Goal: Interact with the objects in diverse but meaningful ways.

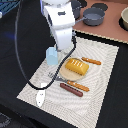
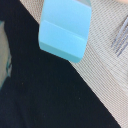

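Arm is hovering over the pale blue shaker, nothing grasped yet.

The shaker is standing at the placemat edge; bread block and sausage are lying untouched. Whether the gripper is apart or together, I cannot tell.

I see the pale blue shaker at the mat's edge, the bread block just beside; the mat's right side lies bare.
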### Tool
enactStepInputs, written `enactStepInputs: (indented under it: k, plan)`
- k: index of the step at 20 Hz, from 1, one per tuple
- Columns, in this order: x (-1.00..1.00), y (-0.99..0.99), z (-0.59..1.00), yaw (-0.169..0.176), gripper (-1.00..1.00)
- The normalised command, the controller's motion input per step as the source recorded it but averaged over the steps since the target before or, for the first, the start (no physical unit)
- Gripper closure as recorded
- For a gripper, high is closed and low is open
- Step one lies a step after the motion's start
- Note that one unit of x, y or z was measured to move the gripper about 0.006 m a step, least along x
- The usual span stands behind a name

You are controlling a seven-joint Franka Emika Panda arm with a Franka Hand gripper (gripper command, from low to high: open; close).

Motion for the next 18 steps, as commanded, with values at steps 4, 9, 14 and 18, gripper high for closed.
enactStepInputs:
  k: [4, 9, 14, 18]
  plan:
    - [-0.27, 0.05, -0.08, -0.081, -1.0]
    - [-0.29, 0.0, -0.1, -0.099, -1.0]
    - [-0.36, -0.03, -0.12, -0.113, -1.0]
    - [-0.33, 0.0, -0.15, -0.021, -1.0]
